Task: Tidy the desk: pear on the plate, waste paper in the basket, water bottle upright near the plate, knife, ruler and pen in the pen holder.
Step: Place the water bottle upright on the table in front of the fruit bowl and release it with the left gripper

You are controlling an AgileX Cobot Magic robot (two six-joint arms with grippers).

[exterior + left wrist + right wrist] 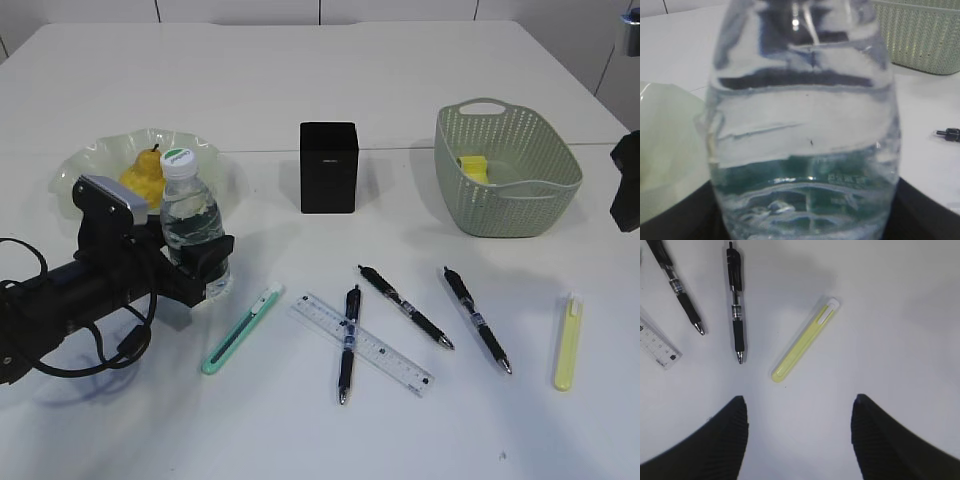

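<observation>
On the left of the white surface [300, 80] our left pincer [205, 262] stands around the lower part of the water bottle [190, 215], which is upright just beside the plate [95, 158]; from the left wrist view the bottle fills the frame between the fingers, and we cannot tell whether they press it or stand just clear. We see the pear [143, 175] lying on the plate behind the bottle. Farther back near the middle sits the pen holder [329, 166], and to its right the basket [505, 170] with the waste paper [472, 167] inside. Nearer to us lie a teal knife [243, 328], the ruler [362, 344] with one pen [347, 343] crossing it, and two more pens [405, 306] [478, 319] beside them. Our right pincer [799, 432] hovers spread wide and empty above the yellow-green knife [805, 340], well apart from it.
</observation>
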